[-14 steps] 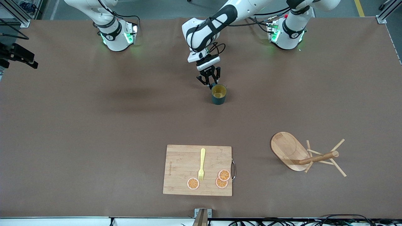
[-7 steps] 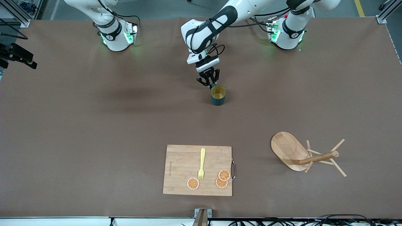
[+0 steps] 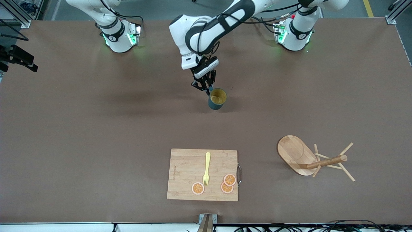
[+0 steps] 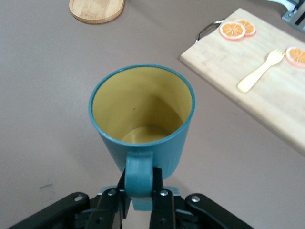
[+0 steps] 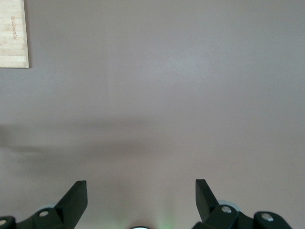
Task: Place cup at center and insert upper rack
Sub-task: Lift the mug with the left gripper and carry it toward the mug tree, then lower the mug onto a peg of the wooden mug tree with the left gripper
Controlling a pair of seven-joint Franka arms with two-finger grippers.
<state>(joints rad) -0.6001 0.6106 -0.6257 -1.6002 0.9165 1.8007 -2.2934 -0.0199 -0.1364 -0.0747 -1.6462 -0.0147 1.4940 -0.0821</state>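
Note:
The dark teal cup (image 3: 217,98) with a yellow-ochre inside is held in the air near the table's middle, toward the robots' bases. My left gripper (image 3: 206,88) is shut on its small side handle (image 4: 139,176); the left wrist view shows the cup (image 4: 143,119) right in front of the left gripper (image 4: 139,200). The cup does not touch the table. The wooden mug tree (image 3: 305,158) stands upright on its base toward the left arm's end, nearer the front camera, pole (image 3: 325,162) pointing up and pegs outward. My right gripper (image 5: 140,200) is open and empty over bare table.
A bamboo cutting board (image 3: 202,174) with a yellow fork (image 3: 206,169) and three orange slices (image 3: 229,179) lies near the front edge. It also shows in the left wrist view (image 4: 267,105), as does the mug tree's oval base (image 4: 96,9).
My left gripper has moved the cup a short way toward the right arm's end of the table. The mug tree and the cutting board have not moved.

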